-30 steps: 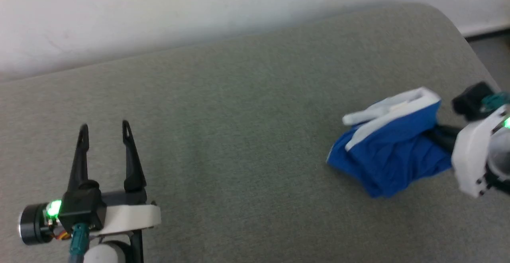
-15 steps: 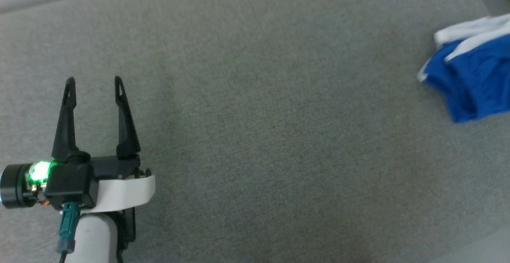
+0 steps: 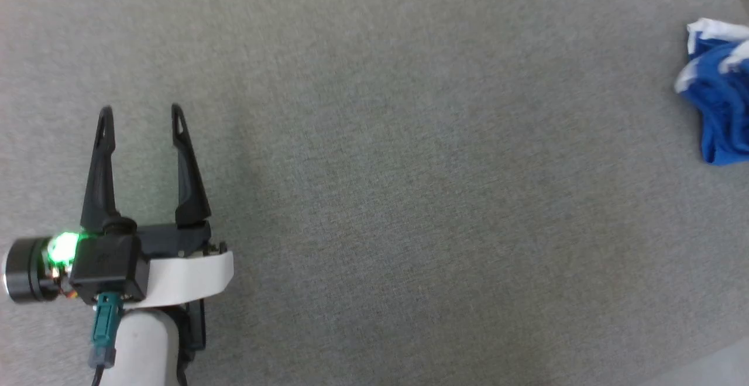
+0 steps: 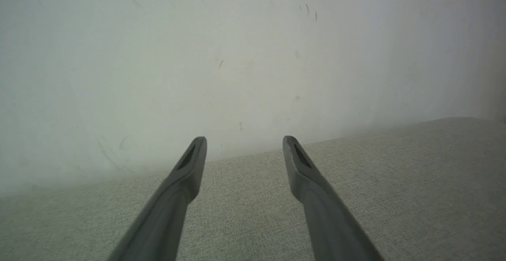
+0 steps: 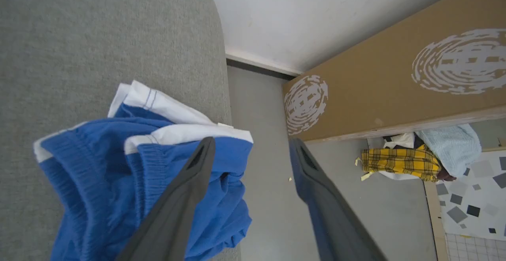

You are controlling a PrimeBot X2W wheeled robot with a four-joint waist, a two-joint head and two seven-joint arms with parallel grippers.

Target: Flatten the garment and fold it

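Hovering left tool (image 3: 140, 109), jaws spread.

The carrier is a grey woven surface (image 3: 374, 187), padded-looking and faintly flecked, rounded off at the corner nearest the garment (image 3: 717, 111). The garment lies directly on it as a crumpled heap of bright blue folds, its white waistband turned up on the side toward that rounded corner. It sits right at the surface's edge. In the right wrist view the garment (image 5: 99, 166) appears to lap slightly over that edge, though the view is partly blocked there. From the garment, the cloth runs on smooth and flat.
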